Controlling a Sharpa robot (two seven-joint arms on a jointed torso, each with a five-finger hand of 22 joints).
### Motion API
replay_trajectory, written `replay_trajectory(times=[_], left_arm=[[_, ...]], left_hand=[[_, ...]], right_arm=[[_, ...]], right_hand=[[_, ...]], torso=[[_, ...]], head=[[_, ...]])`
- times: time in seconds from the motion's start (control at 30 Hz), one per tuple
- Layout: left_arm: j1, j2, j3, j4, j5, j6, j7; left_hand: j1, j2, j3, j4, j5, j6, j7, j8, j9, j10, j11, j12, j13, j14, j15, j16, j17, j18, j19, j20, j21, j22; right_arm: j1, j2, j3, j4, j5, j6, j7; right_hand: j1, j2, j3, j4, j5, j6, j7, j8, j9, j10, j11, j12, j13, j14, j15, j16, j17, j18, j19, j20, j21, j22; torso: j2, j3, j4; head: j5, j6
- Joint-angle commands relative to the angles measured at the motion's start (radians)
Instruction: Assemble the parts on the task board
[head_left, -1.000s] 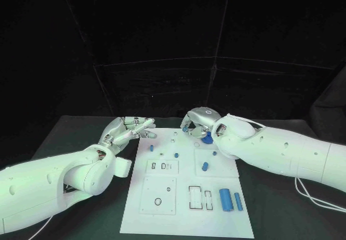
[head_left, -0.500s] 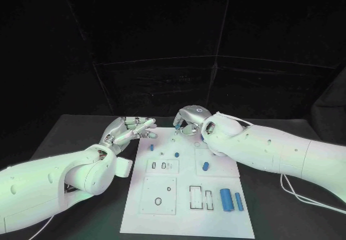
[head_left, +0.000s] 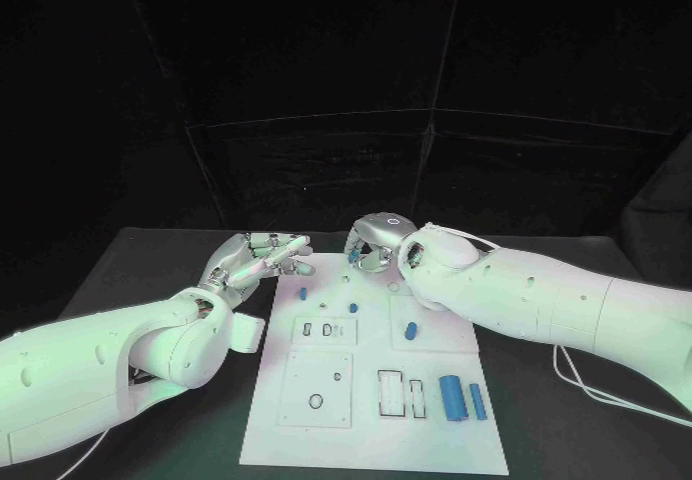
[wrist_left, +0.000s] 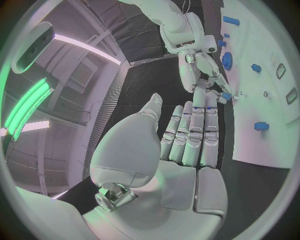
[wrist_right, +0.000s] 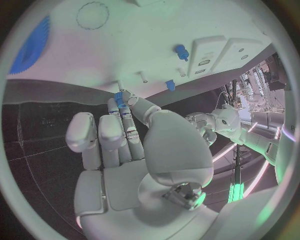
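The white task board (head_left: 368, 400) lies mid-bench; the right hand (head_left: 372, 245) pinches a small blue part (wrist_right: 119, 98) over its far end, apparently for insertion, while the left hand (head_left: 260, 256) waits beside, empty, fingers extended.

A robotics lab or test cell was indicated. A black table (head_left: 159, 262) was seen enclosed by black curtains (head_left: 332, 110) hung on a dark frame. Beyond the enclosure, a high ceiling with strip lights (wrist_left: 84, 46), a vent grille (wrist_left: 82, 75) and a green-lit panel (wrist_left: 28, 102) was shown in the left wrist view. A white board (head_left: 368, 430) with cut-out slots and small blue parts (head_left: 451, 399) was laid out as a bench test fixture
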Motion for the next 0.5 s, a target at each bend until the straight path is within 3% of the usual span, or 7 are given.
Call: replay_trajectory(times=[0.03,0.5], left_arm=[[0.001,0.001,0.001,0.001,0.01,0.014,0.001],[0.001,0.002,0.001,0.003,0.02,0.021,0.0]], left_hand=[[0.0,0.011,-0.001,-0.007,0.002,0.0,0.007,-0.007,-0.001,-0.005,0.003,-0.005,-0.001,0.0,0.003,-0.002,0.002,0.004,0.002,0.001,-0.003,-0.002],[-0.001,0.012,-0.001,-0.007,0.002,0.0,0.007,-0.008,-0.001,-0.006,0.003,-0.006,-0.001,-0.001,0.004,-0.003,0.002,0.004,0.001,0.002,-0.003,-0.002]], right_arm=[[0.002,0.003,0.001,-0.001,-0.003,0.043,-0.011],[0.002,0.017,0.001,-0.018,-0.011,0.063,-0.025]], right_hand=[[0.0,-0.012,-0.001,0.01,0.003,-0.004,0.002,0.0,0.001,0.011,-0.015,-0.004,0.001,-0.001,0.006,0.006,0.002,-0.011,0.001,0.008,0.004,0.002],[-0.005,-0.017,0.0,0.017,0.005,-0.012,0.004,-0.003,-0.001,0.001,-0.013,-0.009,-0.001,-0.003,0.008,0.003,-0.006,-0.01,-0.004,0.01,0.002,-0.004]], torso=[[0.002,-0.0011,0.0005],[0.004,-0.0015,0.001]], head=[[-0.001,-0.001],[0.001,0.0]])
